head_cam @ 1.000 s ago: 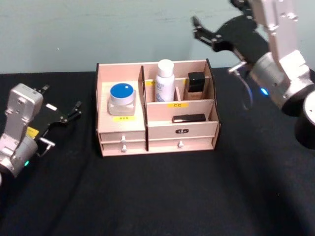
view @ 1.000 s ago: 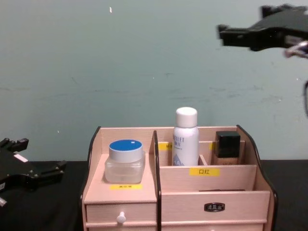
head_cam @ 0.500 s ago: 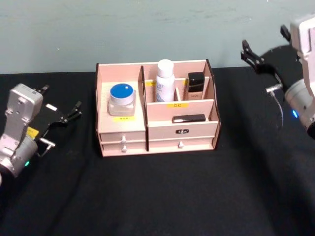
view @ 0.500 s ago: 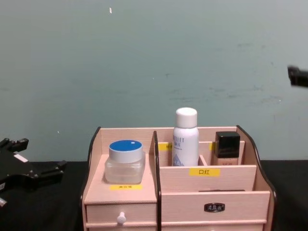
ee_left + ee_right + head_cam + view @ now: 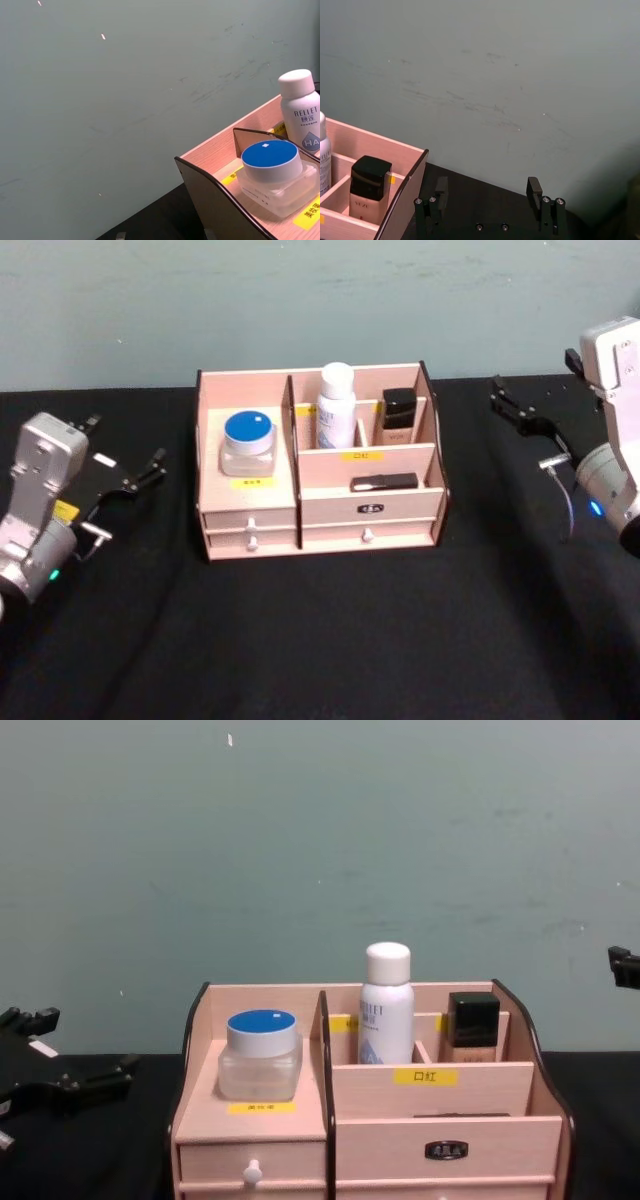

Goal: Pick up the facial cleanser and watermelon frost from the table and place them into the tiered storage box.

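Now | frosted round watermelon frost point(image 5: 248, 441), slim facial cleanser point(image 5: 335, 405) in wooden tiered storage box point(image 5: 245, 508) | right gripper point(image 5: 528, 410) fingers released, left gripper point(image 5: 122, 468) fingers released

Tiered storage box point(image 5: 250, 515) is pale matt wood, unvarnished-looking, with dark edges on its curved sides, yellow paper-like labels and small white knobs; the worktop point(image 5: 330, 640) is covered in matt black cloth. Facial cleanser point(image 5: 335, 405) is smooth white plastic with a slight sheen, watermelon frost point(image 5: 247, 442) is a frosted translucent jar with a smooth flat blue lid, and the beige bottle point(image 5: 397, 416) has a glossy black square cap. Left hand point(image 5: 128, 480) and right hand point(image 5: 520, 410) have matt black fingers on silver-grey metal-look housings, and the wall point(image 5: 320, 850) behind is matt grey-green paint with scuffs.
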